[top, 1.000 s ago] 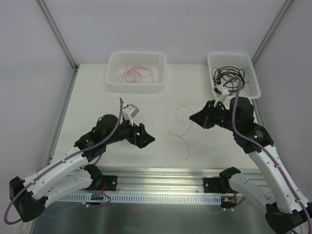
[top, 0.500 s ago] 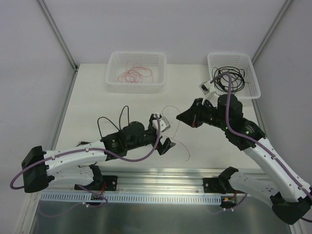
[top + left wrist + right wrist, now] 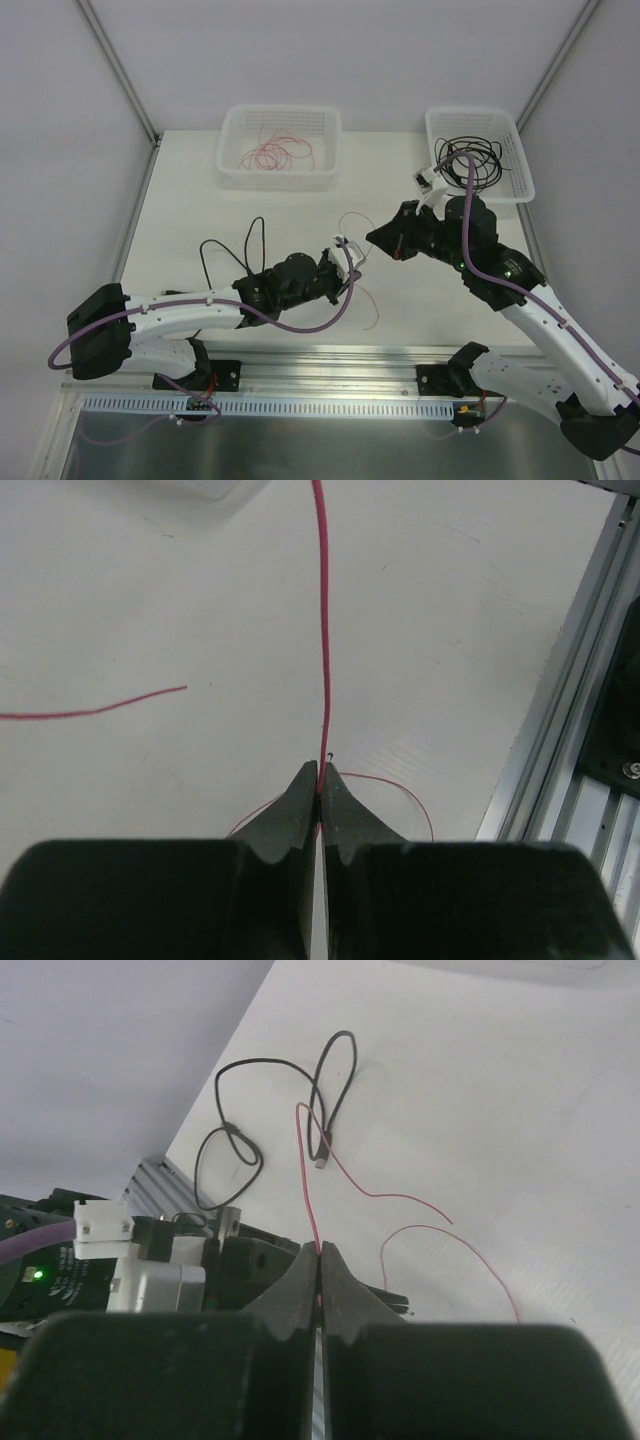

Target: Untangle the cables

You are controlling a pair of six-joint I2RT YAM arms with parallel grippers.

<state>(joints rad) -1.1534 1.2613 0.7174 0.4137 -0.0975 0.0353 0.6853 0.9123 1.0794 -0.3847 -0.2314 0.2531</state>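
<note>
The white table (image 3: pixel 200 190) is carrying everything. Seen from above, the left arm (image 3: pixel 180 315) is reaching from 8 o'clock toward the middle, and the right arm (image 3: pixel 530 300) is reaching in from 4 o'clock.

At 12 o'clock a white basket (image 3: pixel 280 182) is holding a coil of red-pink wires (image 3: pixel 278 155). At 1 o'clock a second basket (image 3: pixel 478 112) is holding coiled black cables (image 3: pixel 470 160). A loose black cable (image 3: pixel 228 1128) is lying in loops at about 9 o'clock of the table's middle, apart from both grippers.

The red wire (image 3: pixel 322 630) is crossing the middle. The left gripper (image 3: pixel 320 775) is pinching it with its jaws fully together. The right gripper (image 3: pixel 319 1252), just toward 1 o'clock of it, is clamping tight on the same strand. The wire's slack is trailing toward 5 o'clock. In the right wrist view it is passing close by the black cable's plug end, and I cannot tell whether the two are touching.

The strand is looking very light, limp and fine, so it is probably going to slide through the pads and kink under a sharp tug. Straight runs away from any crossing are looking like the better places to hold, with a gentle spreading pull.
</note>
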